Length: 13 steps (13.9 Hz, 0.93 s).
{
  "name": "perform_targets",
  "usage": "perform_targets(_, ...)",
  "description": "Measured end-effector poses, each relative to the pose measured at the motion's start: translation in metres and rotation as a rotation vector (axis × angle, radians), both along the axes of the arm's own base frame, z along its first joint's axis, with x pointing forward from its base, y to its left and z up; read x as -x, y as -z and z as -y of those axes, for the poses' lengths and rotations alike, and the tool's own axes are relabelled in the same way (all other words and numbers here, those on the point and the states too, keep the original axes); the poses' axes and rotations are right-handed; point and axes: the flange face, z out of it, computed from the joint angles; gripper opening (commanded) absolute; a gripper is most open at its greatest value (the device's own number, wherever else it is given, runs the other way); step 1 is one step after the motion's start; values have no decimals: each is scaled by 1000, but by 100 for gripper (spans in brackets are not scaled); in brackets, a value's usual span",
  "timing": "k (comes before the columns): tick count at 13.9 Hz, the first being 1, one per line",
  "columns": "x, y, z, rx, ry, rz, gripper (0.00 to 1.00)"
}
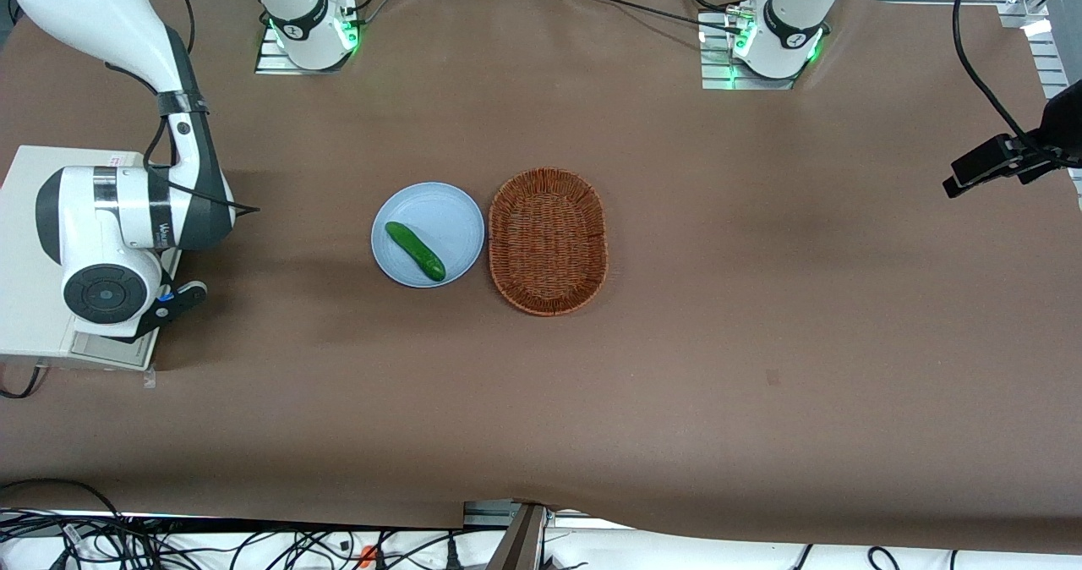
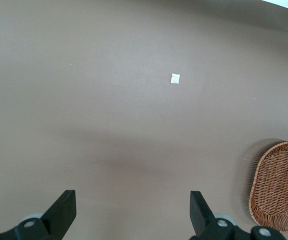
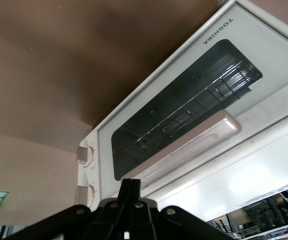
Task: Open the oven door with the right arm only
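The cream-white toaster oven (image 1: 30, 189) stands at the working arm's end of the table. The right arm (image 1: 118, 223) bends over it and hides much of it. In the right wrist view the oven door (image 3: 184, 100) lies flush against the oven body, with the wire rack showing through its dark glass. Its silver bar handle (image 3: 194, 142) runs along the door's edge. My gripper (image 3: 131, 186) is shut and holds nothing, its tips just off the handle end nearest the two round knobs (image 3: 84, 155). In the front view the gripper (image 1: 182, 298) sits at the oven's edge.
A blue plate (image 1: 439, 211) with a green cucumber (image 1: 414, 250) and a wicker basket (image 1: 548, 240) lie mid-table; the basket also shows in the left wrist view (image 2: 279, 185). An open black gripper is at the parked arm's end.
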Motion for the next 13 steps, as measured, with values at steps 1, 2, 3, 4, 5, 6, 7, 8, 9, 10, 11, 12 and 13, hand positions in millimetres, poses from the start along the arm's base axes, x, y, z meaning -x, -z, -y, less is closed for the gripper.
perform_targets(1,0,1,1,1,-11,-6,0)
perform_targets(2,0,1,2,-2,-22,-10,0)
perform_targets(3,-1,2,3,-7,-33,-14,0)
perform_targets(4,-1,3,5,-11,-42,-19,0)
perform_targets(5,-1,4,8,-13,-54,-24,0)
perform_targets(6,-1,4,12,-14,-65,-30,0)
perform_targets(7,-2,4,16,-16,-72,-34,0)
perform_targets(8,-1,4,19,-18,-76,-38,0)
perform_targets(9,-1,6,22,-23,-81,-40,0)
perform_targets(10,-1,8,23,-25,-85,-39,0)
perform_targets(11,-1,10,25,-27,-88,-36,0)
perform_targets(12,-1,12,26,-29,-90,-36,0)
perform_targets(13,0,15,27,-31,-91,-37,0)
